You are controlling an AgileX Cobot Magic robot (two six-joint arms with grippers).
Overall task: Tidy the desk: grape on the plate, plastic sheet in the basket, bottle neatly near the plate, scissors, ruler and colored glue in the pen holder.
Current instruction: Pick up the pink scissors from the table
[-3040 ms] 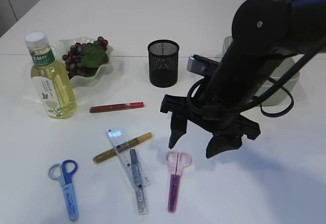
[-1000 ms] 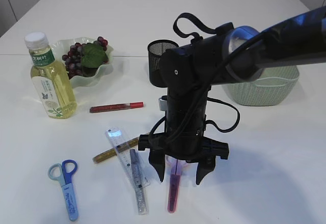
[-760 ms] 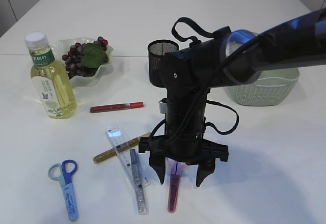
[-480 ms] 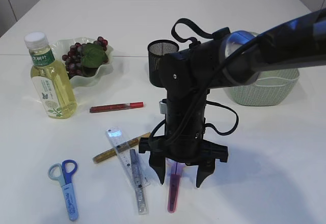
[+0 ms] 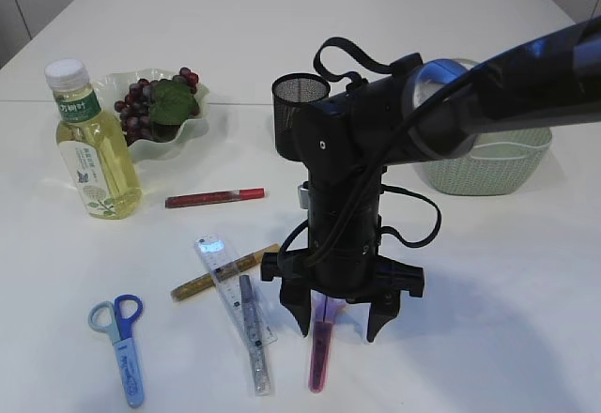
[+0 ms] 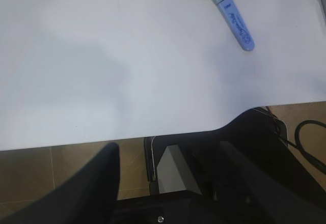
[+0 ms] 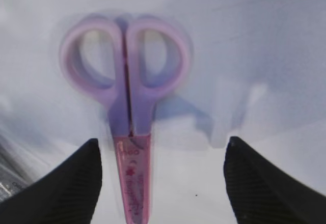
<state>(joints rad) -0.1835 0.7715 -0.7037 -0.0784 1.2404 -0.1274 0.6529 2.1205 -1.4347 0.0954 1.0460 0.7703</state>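
My right gripper (image 5: 338, 328) points straight down over the pink scissors (image 5: 320, 359), open, one finger on each side of them just below the handles. In the right wrist view the right gripper (image 7: 162, 150) straddles the pink scissors (image 7: 128, 112) without touching them. Blue scissors (image 5: 122, 343), a clear ruler (image 5: 225, 277), a gold glue pen (image 5: 202, 282), a silver glue pen (image 5: 252, 333) and a red glue pen (image 5: 214, 197) lie on the table. Grapes (image 5: 141, 103) rest on the plate (image 5: 192, 131), with the bottle (image 5: 92, 145) upright beside it. My left gripper (image 6: 168, 152) stands part open above table height, just beyond the near table edge. The plastic sheet is out of view.
The black mesh pen holder (image 5: 299, 103) stands behind my right arm. A green woven basket (image 5: 488, 164) sits at the back right, partly hidden by the arm. The blue scissors (image 6: 226, 10) show at the top of the left wrist view.
My right arm has swung in from the right and come down over the pink scissors. Over the last second it has barely shifted. The jaws kept the same width.
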